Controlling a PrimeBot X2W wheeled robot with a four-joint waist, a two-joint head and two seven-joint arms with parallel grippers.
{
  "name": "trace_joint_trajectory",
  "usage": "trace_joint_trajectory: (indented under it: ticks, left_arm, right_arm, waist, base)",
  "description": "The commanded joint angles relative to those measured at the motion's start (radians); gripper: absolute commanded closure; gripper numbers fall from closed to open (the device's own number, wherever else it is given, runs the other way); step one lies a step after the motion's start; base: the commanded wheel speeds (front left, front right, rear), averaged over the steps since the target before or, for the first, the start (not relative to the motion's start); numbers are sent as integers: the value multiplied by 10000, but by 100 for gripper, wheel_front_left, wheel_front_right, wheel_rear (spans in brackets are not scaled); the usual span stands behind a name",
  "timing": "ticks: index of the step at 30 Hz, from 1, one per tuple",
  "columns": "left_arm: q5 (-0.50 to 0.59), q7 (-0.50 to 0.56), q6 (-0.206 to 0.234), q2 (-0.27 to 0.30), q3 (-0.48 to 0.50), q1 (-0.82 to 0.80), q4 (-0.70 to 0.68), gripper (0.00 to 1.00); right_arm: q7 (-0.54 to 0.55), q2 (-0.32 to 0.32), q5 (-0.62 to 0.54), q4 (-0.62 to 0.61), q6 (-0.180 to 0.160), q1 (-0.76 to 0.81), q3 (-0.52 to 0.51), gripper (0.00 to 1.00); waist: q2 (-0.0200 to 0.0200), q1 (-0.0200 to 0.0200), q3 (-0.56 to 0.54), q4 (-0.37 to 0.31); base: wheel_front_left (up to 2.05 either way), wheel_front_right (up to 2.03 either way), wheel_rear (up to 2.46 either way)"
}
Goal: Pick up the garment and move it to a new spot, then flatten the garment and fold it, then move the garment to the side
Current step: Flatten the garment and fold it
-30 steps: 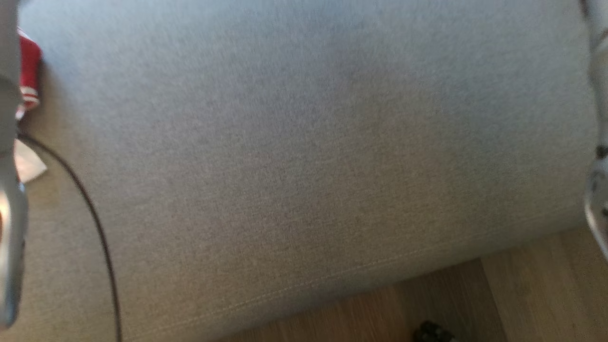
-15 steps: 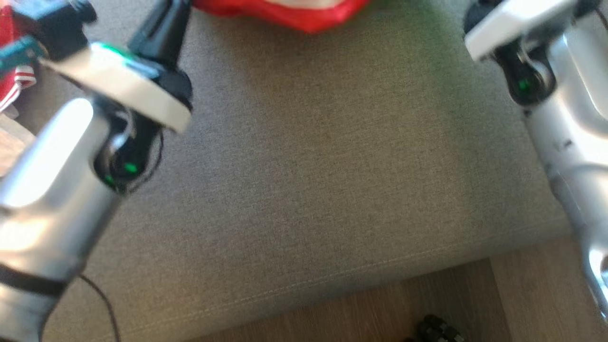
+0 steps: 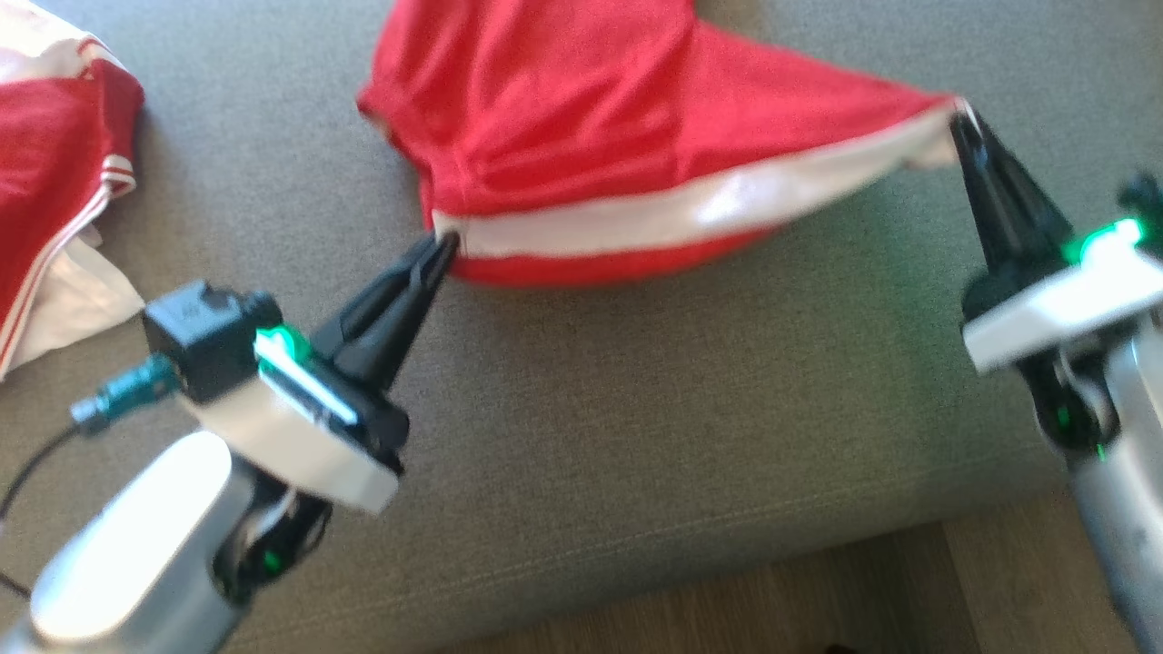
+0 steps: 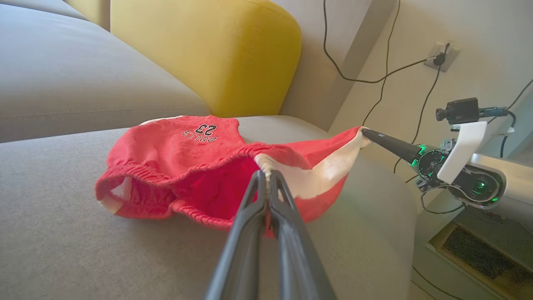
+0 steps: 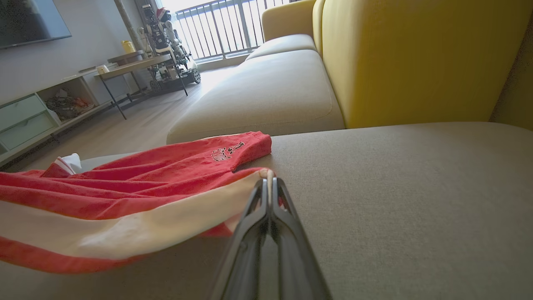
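Entry: state of the garment task.

Both hands are closed on cloth. The left hand (image 3: 442,243) pinches one end of the white-striped edge of the garment (image 3: 581,136), a red pair of shorts. The right hand (image 3: 960,123) pinches the other end, close to the right edge of the seat cushion (image 3: 636,409). The stripe sags in a curve between the two grips.

Location: the garment sits over the far half of the seat cushion, from about the middle across to the right. Its held edge is raised off the fabric. The far part, with the printed number, rests on the cushion in front of the yellow backrest (image 4: 200,54).

Also noted: a second red-and-white cloth (image 3: 54,173) lies at the cushion's far left corner, well apart from either hand.

Progress, as we judge it:
- Pick-up is made, with a two-point grip on one edge.
- Move to a new spot looks to be in hand; we cannot tell whether this is the final place.
- Flattening is not done. The waistband is bunched and the body sags in folds.
- Folding is not started.
- Moving the garment to the side is not started.

We put the task in its early part, with most of the work left.
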Motion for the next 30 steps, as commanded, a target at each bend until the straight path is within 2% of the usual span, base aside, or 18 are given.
trace_joint_trajectory:
  ticks: [1, 6, 7, 10, 15, 23, 26, 30]
  left_arm:
    - [118, -119, -62, 405, 496, 109, -518, 100]
    - [-36, -119, -63, 426, 731, 1418, -1503, 100]
    - [-36, -119, -63, 426, 731, 1418, -1503, 100]
    - [-231, -119, -63, 440, 858, 2083, -1958, 100]
    - [-1001, -119, -63, -142, 1386, 2572, -2163, 100]
    - [-2576, -120, -63, -1150, 1921, 1766, -1059, 100]
    - [-2671, -120, -63, -1585, 2336, 1258, -559, 100]
    - [-2878, -120, -63, -2288, 2354, 705, 180, 100]
  right_arm:
    - [-108, -107, -219, -856, -4, 716, -244, 100]
    - [431, 392, -651, -2880, -4, 2962, -1804, 100]
    - [431, 392, -651, -2880, -4, 2962, -1804, 100]
    - [983, 796, -967, -4102, -4, 3925, -2489, 100]
    - [1884, 1295, -1241, -5186, -4, 4154, -3013, 100]
    - [1962, 72, -3431, -4384, -4, 2232, -2153, 100]
    - [2032, -30, -3925, -3643, -4, 1147, -1937, 100]
    - [2163, 148, -4266, -2079, -4, -526, -1760, 100]
  waist:
    - [0, 0, -180, 38]
    - [0, 0, -384, 124]
    - [0, 0, -384, 124]
    - [0, 0, -396, 181]
    - [0, 0, -289, 282]
    - [0, 0, 68, 669]
    - [0, 0, 243, 761]
    - [0, 0, 562, 914]
  base:
    - [0, 0, 0]
    - [0, 0, 0]
    - [0, 0, 0]
    - [0, 0, 0]
    - [0, 0, 0]
    - [0, 0, 0]
    - [0, 0, 0]
    - [0, 0, 0]
